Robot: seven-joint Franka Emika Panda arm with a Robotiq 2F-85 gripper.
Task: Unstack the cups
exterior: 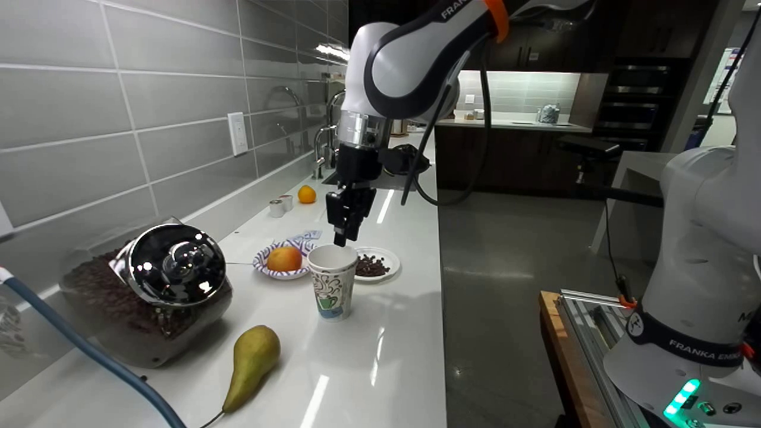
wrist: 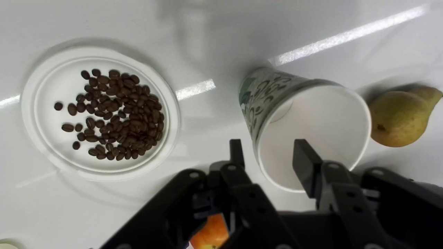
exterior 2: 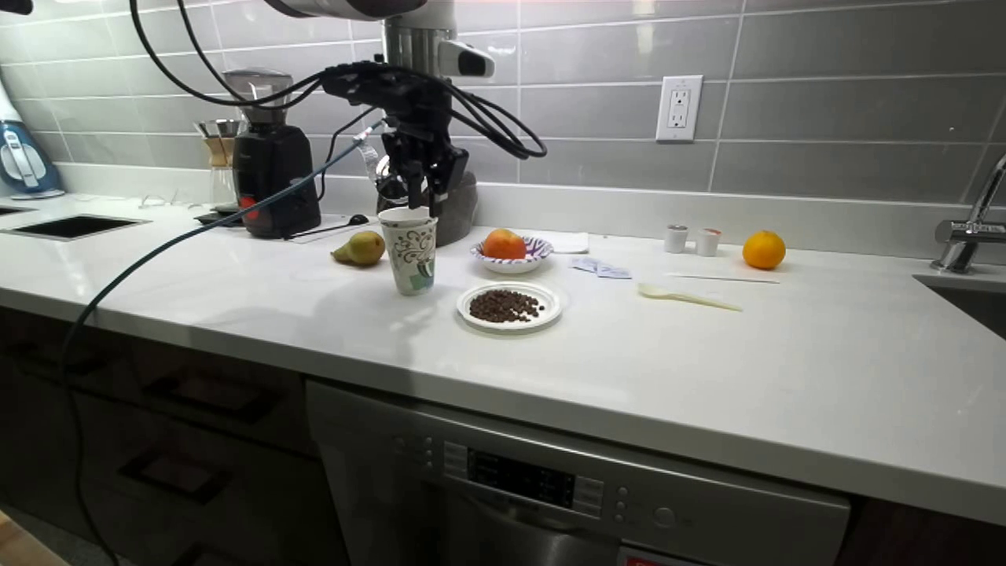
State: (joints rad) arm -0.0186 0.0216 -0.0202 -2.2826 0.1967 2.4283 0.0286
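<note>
The whitish printed paper cups stand upright as a nested stack on the counter, in both exterior views (exterior: 333, 294) (exterior 2: 412, 255). A doubled rim shows near the top. In the wrist view the cups (wrist: 264, 95) open towards the camera, and the inside of the top cup is bare. My gripper (exterior: 345, 235) points down at the rim, and its tips also show just at the rim in an exterior view (exterior 2: 424, 204). In the wrist view the gripper (wrist: 268, 147) is parted, with one finger over the cup's mouth and one outside the rim. Nothing is between the fingers; contact cannot be told.
A white plate (exterior 2: 554, 309) of dark beans stands close beside the cups. A patterned bowl (exterior 2: 515, 266) holds an apple (exterior 2: 504, 244). A pear (exterior: 252, 362) lies on the cups' opposite side. A bean jar with a shiny lid (exterior: 178, 264) leans by the tiled wall.
</note>
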